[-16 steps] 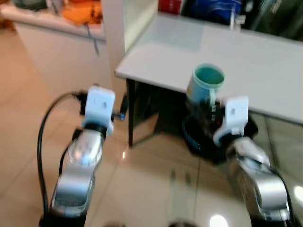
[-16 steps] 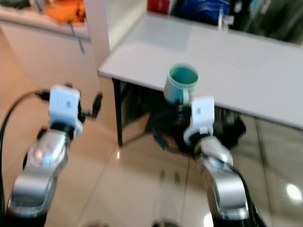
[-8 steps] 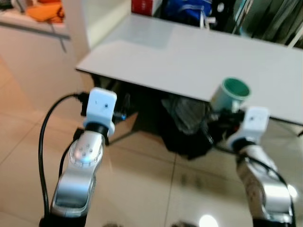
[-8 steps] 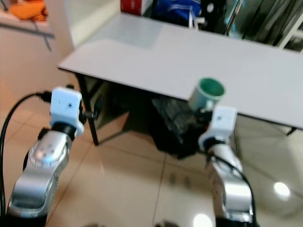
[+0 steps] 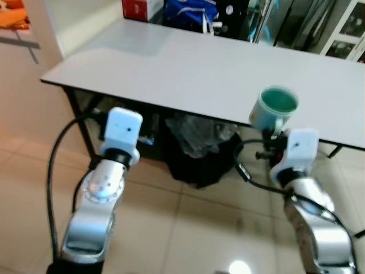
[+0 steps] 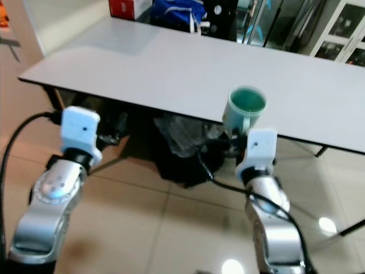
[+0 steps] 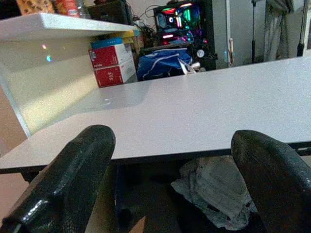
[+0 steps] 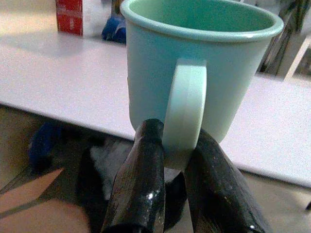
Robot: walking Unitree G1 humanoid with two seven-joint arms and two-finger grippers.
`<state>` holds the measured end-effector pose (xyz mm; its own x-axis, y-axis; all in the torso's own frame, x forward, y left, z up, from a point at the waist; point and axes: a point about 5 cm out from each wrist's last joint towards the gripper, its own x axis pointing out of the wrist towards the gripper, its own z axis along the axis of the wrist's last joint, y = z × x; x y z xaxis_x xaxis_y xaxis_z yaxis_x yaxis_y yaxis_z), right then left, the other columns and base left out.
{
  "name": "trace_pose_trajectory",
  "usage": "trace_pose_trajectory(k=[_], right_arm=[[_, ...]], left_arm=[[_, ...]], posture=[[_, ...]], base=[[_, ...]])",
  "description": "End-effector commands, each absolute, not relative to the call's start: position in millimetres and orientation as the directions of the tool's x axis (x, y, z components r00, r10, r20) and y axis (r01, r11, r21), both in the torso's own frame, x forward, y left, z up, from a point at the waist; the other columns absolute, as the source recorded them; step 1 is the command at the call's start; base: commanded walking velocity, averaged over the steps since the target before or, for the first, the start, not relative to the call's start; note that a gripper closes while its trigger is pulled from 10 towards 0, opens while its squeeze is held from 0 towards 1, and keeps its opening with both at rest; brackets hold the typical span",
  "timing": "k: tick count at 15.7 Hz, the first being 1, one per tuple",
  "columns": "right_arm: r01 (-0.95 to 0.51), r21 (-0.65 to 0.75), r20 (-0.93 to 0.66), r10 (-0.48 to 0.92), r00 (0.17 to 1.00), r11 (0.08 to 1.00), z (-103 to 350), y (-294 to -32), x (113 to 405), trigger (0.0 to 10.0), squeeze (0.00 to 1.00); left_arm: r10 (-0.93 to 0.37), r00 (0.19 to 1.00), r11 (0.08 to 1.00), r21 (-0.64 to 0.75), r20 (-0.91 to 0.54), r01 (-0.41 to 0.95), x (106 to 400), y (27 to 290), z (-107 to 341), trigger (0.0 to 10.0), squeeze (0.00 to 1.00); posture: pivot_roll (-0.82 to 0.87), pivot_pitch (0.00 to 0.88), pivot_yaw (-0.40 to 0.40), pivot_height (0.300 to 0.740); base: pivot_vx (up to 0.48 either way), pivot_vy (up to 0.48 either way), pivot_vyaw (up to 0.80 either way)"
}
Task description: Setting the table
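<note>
One wide white counter (image 5: 188,74) is seen ahead, its near edge running across the head views; a red box (image 5: 135,8) and a blue bag (image 5: 188,11) stand at its far side. Beneath it a black bin with a crumpled liner (image 5: 199,149) sits on the tiled floor (image 5: 188,228).

The left gripper (image 7: 165,174) is held raised before the counter edge, fingers (image 7: 73,179) spread wide with nothing between them.

The right gripper (image 8: 167,160) is raised at the near edge. Its fingers (image 8: 138,179) are pinched on the lower part of the handle of a teal mug (image 8: 201,68), which is carried upright with its mouth up. The mug appears level with or just above the counter top, at its near edge, not yet set down.

Risks, as judged:
- Grip is on the thin handle alone, so the mug could swivel or tip between the fingers if the arm is jolted.
- If the mug base is carried forward too low, the counter edge could be struck and the mug knocked out of the pinch.
- A drop here would likely land the mug on the hard floor or in the bin below.
- If released too near the edge, the mug could topple off.
</note>
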<state>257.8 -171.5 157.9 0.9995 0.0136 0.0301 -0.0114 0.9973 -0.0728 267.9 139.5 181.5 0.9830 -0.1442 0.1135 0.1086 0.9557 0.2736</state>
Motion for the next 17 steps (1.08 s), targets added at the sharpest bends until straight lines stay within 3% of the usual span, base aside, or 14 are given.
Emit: trace_pose_trajectory(k=[1,3,5,8,10,13,17], right_arm=[[0.013,-0.069,0.078,-0.008,0.997,0.998,176,-177,252,10.0,0.0],[-0.033,-0.033,0.096,0.036,0.995,0.999,181,-168,247,10.0,0.0],[0.026,0.011,0.041,-0.027,0.999,1.0,164,-171,252,10.0,0.0],[-0.067,-0.028,-0.062,0.065,0.996,0.997,150,-161,260,10.0,0.0],[-0.081,-0.004,-0.048,0.08,0.996,0.997,149,-158,264,10.0,0.0],[-0.044,0.014,-0.054,0.044,0.998,0.999,146,-159,267,10.0,0.0],[-0.033,0.013,-0.046,0.033,0.998,0.999,145,-159,268,10.0,0.0]], left_arm=[[-0.173,0.976,0.953,0.272,0.13,0.132,264,132,184,10.0,0.0],[-0.169,0.977,0.959,0.25,0.127,0.133,261,131,183,10.0,0.0],[-0.17,0.979,0.962,0.234,0.114,0.14,262,129,180,10.0,0.0],[-0.168,0.979,0.962,0.234,0.115,0.138,263,131,185,10.0,0.0],[-0.199,0.971,0.958,0.237,0.13,0.164,264,128,186,10.0,0.0],[-0.175,0.977,0.963,0.228,0.121,0.144,265,136,184,10.0,0.0],[-0.222,0.968,0.953,0.237,0.12,0.19,266,129,184,10.0,0.0]], posture=[[-0.07,0.012,-0.056,0.74],[-0.07,0.01,-0.043,0.74],[-0.06,0.001,-0.049,0.74],[-0.06,0.0,-0.044,0.74],[-0.04,0.0,-0.045,0.74],[-0.06,0.0,-0.039,0.74],[-0.05,0.0,-0.023,0.74]], base=[[0.0,-0.48,0.0],[0.0,-0.48,0.0],[0.0,-0.422,0.0],[0.0,0.0,0.0],[0.0,0.0,0.0],[0.416,0.0,0.0],[0.447,0.0,0.0]])
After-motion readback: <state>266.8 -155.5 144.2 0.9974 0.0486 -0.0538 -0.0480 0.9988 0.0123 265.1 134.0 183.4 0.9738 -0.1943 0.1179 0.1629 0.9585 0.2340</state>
